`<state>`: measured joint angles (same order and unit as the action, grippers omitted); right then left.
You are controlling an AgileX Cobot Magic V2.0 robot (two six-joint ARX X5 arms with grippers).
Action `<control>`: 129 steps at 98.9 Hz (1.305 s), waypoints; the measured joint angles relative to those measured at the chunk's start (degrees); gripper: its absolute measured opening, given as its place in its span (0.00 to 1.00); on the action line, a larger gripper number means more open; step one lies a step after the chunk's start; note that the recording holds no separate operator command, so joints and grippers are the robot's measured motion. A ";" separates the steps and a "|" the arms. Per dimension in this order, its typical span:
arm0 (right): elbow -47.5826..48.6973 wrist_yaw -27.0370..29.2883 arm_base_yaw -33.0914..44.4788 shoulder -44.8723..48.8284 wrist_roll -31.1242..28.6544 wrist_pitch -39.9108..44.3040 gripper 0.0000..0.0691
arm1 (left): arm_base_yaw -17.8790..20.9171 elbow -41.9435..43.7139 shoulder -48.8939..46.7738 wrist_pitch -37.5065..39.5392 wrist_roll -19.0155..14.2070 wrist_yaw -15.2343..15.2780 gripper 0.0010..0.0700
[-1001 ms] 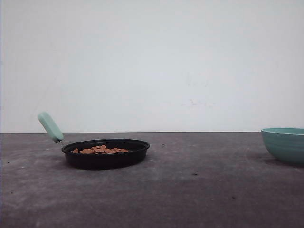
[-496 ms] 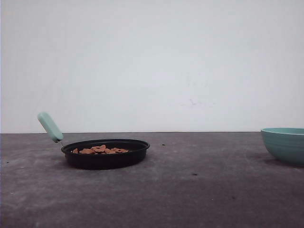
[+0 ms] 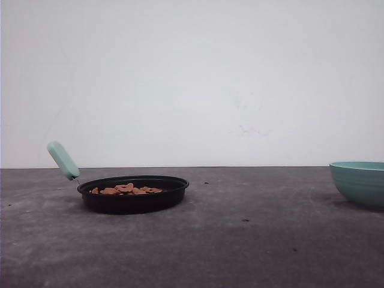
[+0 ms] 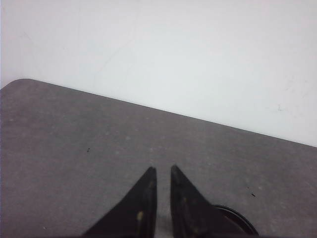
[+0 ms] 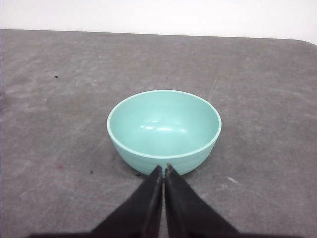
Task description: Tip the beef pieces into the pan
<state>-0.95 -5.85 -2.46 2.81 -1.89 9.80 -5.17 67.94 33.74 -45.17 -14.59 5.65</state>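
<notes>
A white wall rises behind the dark grey, scuffed desk, which spreads across the whole lower part of the front view. On the desk, toward nine o'clock from its middle, sits the pan, a shallow round black one standing flat, with its pale mint-green handle slanting up and away toward ten o'clock. Well apart from it, out at three o'clock and cut by the frame edge, stands the teal bowl, upright; the right wrist view looks down into the bowl and finds its inside bare, with faint ribs on its outer wall. The right hand hovers just short of the bowl's near side, its two dark fingers pressed almost tip to tip and gripping nothing. The left hand hangs above bare desk, its fingers parted by a thin slit and likewise holding nothing; a dark curved rim beside one finger is most likely the pan. The beef pieces, small reddish-brown chunks, lie heaped inside the pan, toward its nine o'clock half, just showing above the rim. A few dark specks dot the desk between pan and bowl.
</notes>
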 joint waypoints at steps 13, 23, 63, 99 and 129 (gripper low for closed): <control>0.02 -0.02 0.00 0.00 0.04 -0.20 0.00 | 0.00 0.00 0.00 0.00 0.00 0.02 0.02; 0.02 -0.04 0.00 0.00 0.09 -0.20 0.00 | 0.00 0.02 0.00 0.00 0.00 0.02 0.02; 0.02 -0.04 0.00 0.00 0.15 -0.22 0.00 | 0.00 0.00 0.00 0.00 0.00 0.02 0.02; 0.02 -0.04 0.00 0.00 0.15 -0.22 0.00 | -0.26 0.00 -1.16 -0.02 0.00 0.00 0.02; 0.02 -0.04 0.00 0.00 0.15 -0.22 0.00 | 1.73 -3.87 -10.38 -16.17 0.00 0.07 0.02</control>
<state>-0.93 -5.89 -2.46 2.81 -1.74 9.58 -3.44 64.07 23.35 -61.34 -14.59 5.72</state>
